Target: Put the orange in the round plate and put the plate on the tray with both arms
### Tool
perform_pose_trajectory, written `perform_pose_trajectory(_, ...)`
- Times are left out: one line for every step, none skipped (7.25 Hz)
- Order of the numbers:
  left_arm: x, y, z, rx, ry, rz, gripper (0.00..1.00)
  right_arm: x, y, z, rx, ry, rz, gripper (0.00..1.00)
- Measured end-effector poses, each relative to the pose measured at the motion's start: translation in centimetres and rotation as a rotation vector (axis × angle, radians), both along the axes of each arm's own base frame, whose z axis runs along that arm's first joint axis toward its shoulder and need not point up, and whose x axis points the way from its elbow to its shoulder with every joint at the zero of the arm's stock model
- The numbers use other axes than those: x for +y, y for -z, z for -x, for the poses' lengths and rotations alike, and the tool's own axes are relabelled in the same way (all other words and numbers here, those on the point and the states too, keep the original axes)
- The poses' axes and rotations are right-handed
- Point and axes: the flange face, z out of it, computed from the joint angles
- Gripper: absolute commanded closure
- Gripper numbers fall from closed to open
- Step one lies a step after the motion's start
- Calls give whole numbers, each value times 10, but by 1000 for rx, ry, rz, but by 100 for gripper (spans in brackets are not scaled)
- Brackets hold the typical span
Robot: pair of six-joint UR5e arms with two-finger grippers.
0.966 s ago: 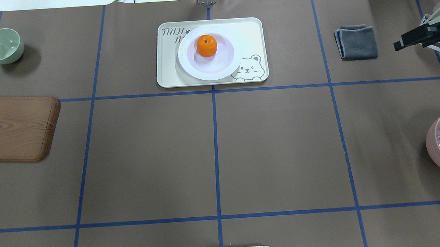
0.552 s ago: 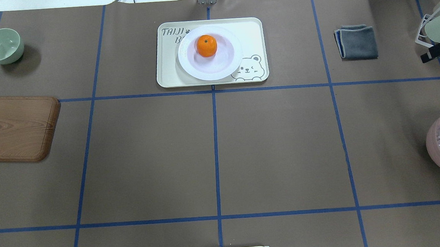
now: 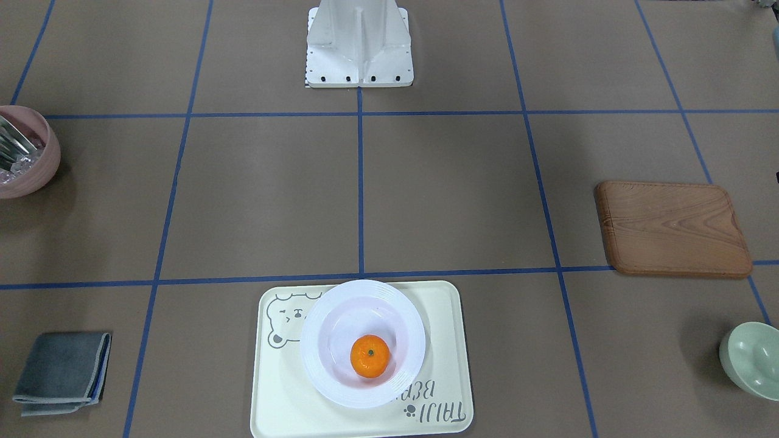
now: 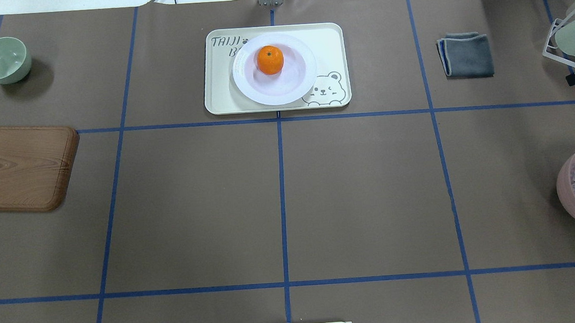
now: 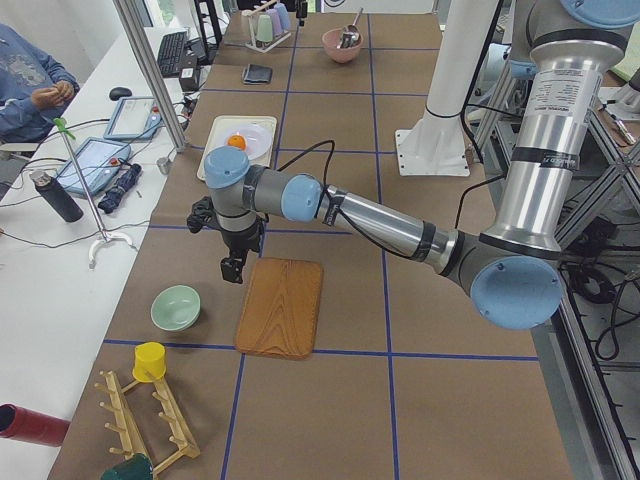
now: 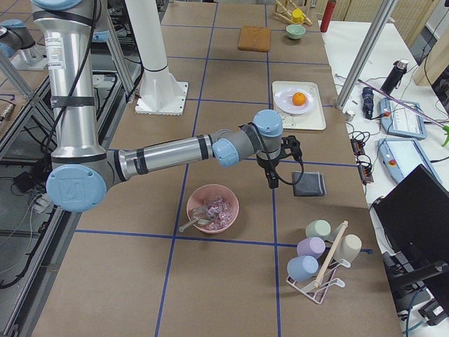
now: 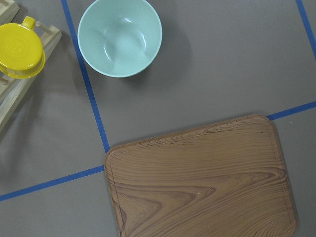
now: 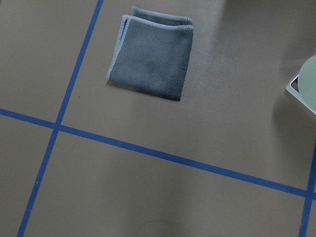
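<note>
One orange (image 4: pixel 270 59) sits in the one white plate (image 4: pixel 288 84). The plate rests on the one tray (image 4: pixel 218 86), covering part of its lettering, at the table's (image 4: pixel 369 186) far middle. I touch none of the three.

My two arms are out to the sides. My left arm (image 5: pixel 380 225) hangs its jaws above the table just beside the one wooden board (image 5: pixel 282 306), with one green bowl (image 5: pixel 176 307) near. My right arm (image 6: pixel 175 151) hangs its jaws over bare table near the one grey cloth (image 6: pixel 309 184), with one pink bowl (image 6: pixel 212 208) close by. Both pairs of jaws are wide apart.
</note>
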Motion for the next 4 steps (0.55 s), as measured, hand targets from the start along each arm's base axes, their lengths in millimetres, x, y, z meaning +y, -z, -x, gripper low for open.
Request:
perform_pose_trajectory(0, -2, -1, 0, 1, 3, 2, 1, 1, 2, 6, 7, 4, 0)
perform_pose_trajectory(-2, -9, -1, -1, 0, 6, 2, 1, 1, 1, 10, 8, 12, 0)
perform_pose_trajectory(-5, -19, -2, -1, -1, 8, 2, 2, -1, -1, 14, 9, 23, 0)
perform_pose_trajectory(-7, -27, -3, 1, -1, 13, 2, 2, -2, -5, 16, 8, 29, 0)
